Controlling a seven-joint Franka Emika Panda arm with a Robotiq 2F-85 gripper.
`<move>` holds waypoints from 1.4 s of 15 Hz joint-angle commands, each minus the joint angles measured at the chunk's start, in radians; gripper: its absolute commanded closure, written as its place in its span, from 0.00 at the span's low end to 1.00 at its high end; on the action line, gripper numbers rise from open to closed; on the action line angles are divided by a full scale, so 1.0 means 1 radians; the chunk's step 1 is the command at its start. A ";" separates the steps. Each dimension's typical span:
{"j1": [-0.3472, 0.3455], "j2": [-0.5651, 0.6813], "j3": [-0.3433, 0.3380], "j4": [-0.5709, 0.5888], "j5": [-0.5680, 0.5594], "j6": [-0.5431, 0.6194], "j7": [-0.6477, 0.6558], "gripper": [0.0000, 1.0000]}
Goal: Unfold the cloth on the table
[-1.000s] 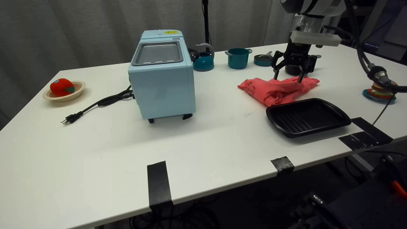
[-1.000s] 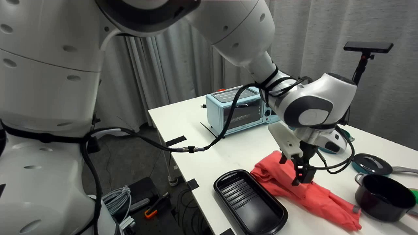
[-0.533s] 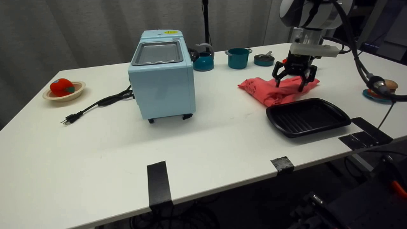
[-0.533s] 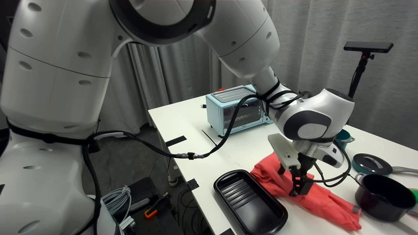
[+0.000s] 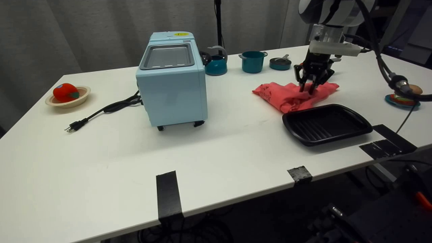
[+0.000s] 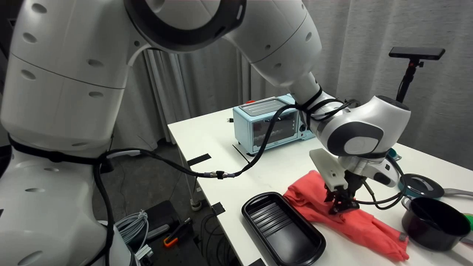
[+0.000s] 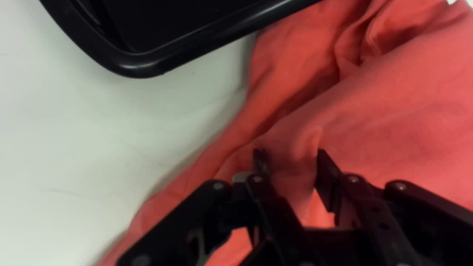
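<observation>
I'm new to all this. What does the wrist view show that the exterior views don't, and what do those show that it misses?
Only the wrist view: a close-up of the red cloth between the fingertips of the claw. Whether they grip it, I can't tell.

Only the exterior views: both show the blue toaster oven, the robot's white arm and a lidded pan; a pale bowl shows in an exterior view.

Shared: the cloth, the claw, the black tray and the white table.

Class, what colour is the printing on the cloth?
Dark, perhaps black: the printing shows best in an exterior view.
</observation>
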 commanded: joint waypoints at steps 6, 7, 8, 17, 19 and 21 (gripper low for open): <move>-0.007 -0.045 0.033 -0.022 0.009 0.040 -0.020 0.99; -0.004 -0.056 0.036 -0.032 0.009 0.053 -0.019 0.99; -0.001 -0.063 0.042 -0.038 0.012 0.063 -0.020 0.99; 0.066 -0.165 0.152 -0.168 0.023 0.272 -0.060 0.99; 0.078 -0.188 0.188 -0.200 0.034 0.313 -0.082 0.99; 0.083 -0.201 0.224 -0.218 0.049 0.349 -0.111 0.99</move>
